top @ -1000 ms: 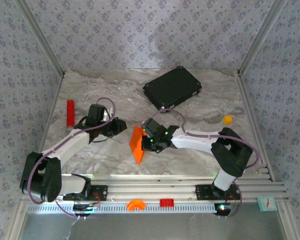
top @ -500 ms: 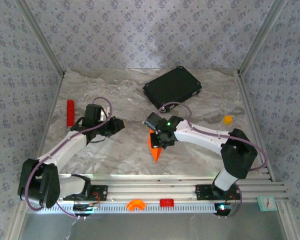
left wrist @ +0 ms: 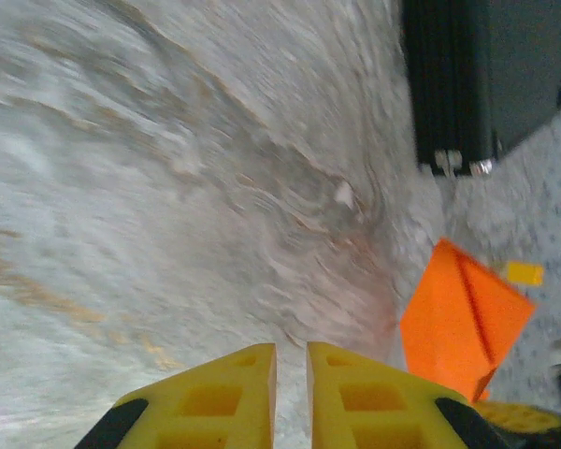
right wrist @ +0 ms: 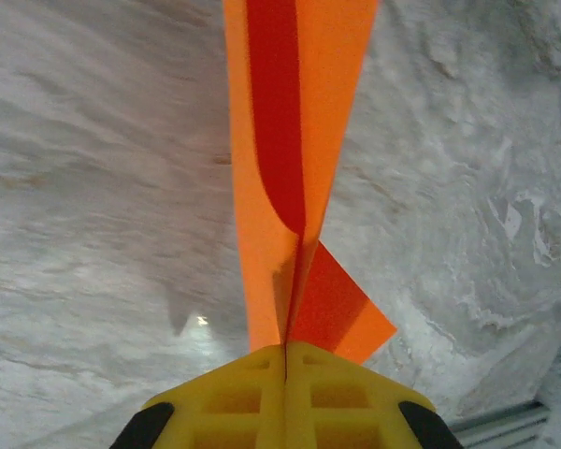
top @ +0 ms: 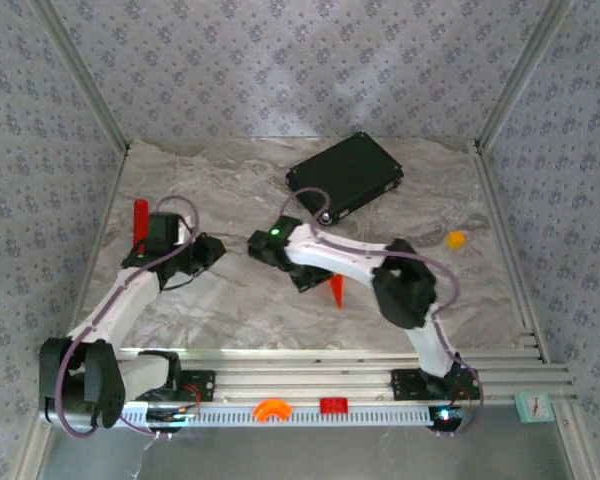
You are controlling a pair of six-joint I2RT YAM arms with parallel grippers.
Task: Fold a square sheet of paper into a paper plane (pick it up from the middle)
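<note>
The paper plane [top: 337, 290] is a narrow folded piece of bright orange paper hanging point-down over the marble table [top: 230, 190], just right of centre. My right gripper [right wrist: 286, 360] is shut on its upper edge. In the right wrist view the plane [right wrist: 262, 187] rises from the pressed yellow fingers with a lengthwise crease and a flap out to the right. My left gripper [top: 205, 250] hovers to the left, apart from the paper. Its yellow fingers [left wrist: 215, 393] are nearly together with nothing between them. The left wrist view has the paper [left wrist: 463, 323] at lower right.
A black flat case [top: 345, 177] lies at the back centre-right. A red cylinder [top: 140, 222] stands by the left wall, close to the left arm. A small orange-yellow lump [top: 456, 240] sits at the right. Metal rails [top: 380, 360] run along the near edge.
The right arm folded back, its wrist swinging left while the held paper shifted right and turned edge-on to a narrow point. The left gripper drew back to the left.
</note>
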